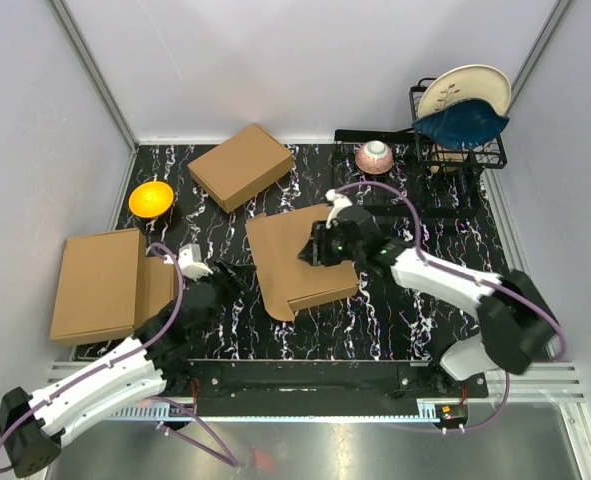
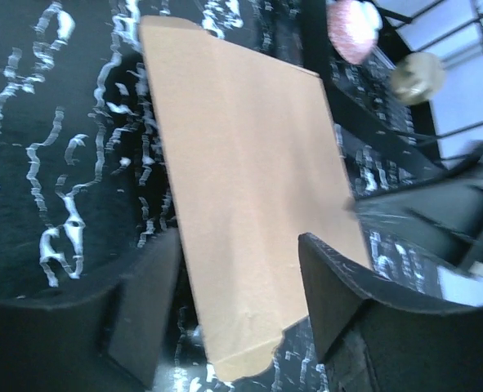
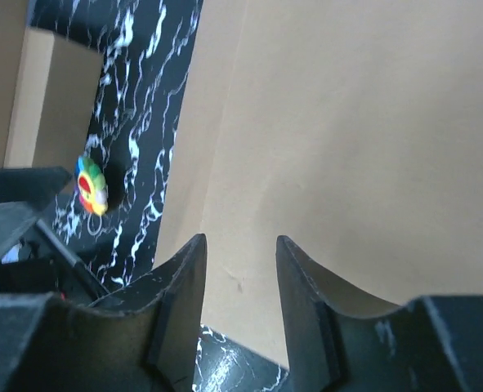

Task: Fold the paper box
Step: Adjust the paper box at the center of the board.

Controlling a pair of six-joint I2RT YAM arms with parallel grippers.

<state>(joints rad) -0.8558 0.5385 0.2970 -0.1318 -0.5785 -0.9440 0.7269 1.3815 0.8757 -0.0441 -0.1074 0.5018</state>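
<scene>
The paper box [image 1: 300,262] is lying flat on the tabletop [image 1: 245,340], right under the right tool [image 3: 241,245] and a little ahead of the left tool [image 2: 239,237]. The right tool's fingers are standing a little apart with nothing between them. They are very close over the cardboard, but it cannot be told if they are touching it. The left tool's fingers are spread wide and are holding nothing too.

Things could go wrong from here. The left tool may not get a finger under the edge of the box's flap. It might scrape the tabletop or just push the box away. If the right tool is not pressing down enough, the whole box might slide instead of bending. If it is pressing in the wrong spot, the cardboard might crumple where there is no fold line.

The top view is showing both arms together. It is also showing a closed cardboard box [image 1: 240,165] far beyond the left tool and a flat cardboard piece with a flap [image 1: 97,287] to the left of that tool. The left wrist view is showing the cut corner at the box's near end, which is hard to see from above. The right wrist view is showing a faint fold line running beside its fingers.
</scene>
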